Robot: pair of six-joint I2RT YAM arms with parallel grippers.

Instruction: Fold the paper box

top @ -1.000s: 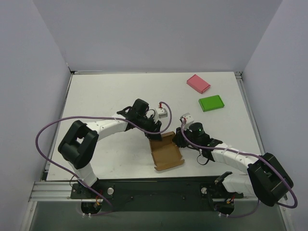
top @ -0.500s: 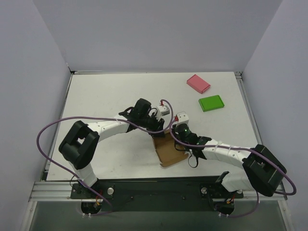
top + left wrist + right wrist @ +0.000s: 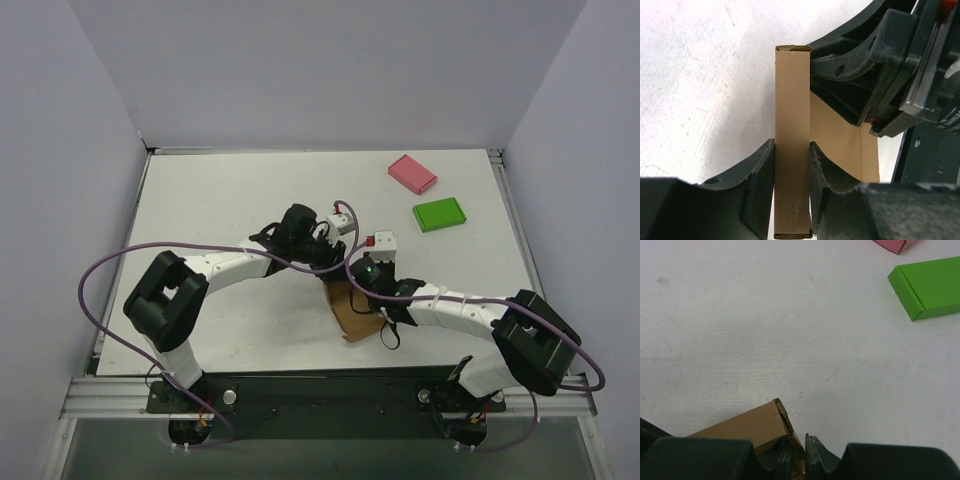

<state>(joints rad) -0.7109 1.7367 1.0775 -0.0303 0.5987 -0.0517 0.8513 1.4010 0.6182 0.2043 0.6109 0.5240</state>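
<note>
The brown paper box [image 3: 356,314] stands partly folded at the table's middle front, one panel raised. My left gripper [image 3: 333,268] is at its far edge. In the left wrist view my left gripper [image 3: 792,152] is shut on a narrow folded wall of the box [image 3: 792,100]. My right gripper [image 3: 360,284] is at the box's right side. In the right wrist view my right gripper [image 3: 797,442] is almost closed, with a thin edge of the box [image 3: 747,427] between the fingers. The right gripper's black body also shows in the left wrist view [image 3: 875,75].
A green flat box [image 3: 439,214] and a pink flat box [image 3: 412,173] lie at the back right; the green one [image 3: 930,285] also shows in the right wrist view. Purple cables loop from both arms. White walls enclose the table.
My right gripper has turned at the box. The flat open panel has swung up, so the box looks narrower from above. My left gripper has shifted slightly right, still holding its wall.
</note>
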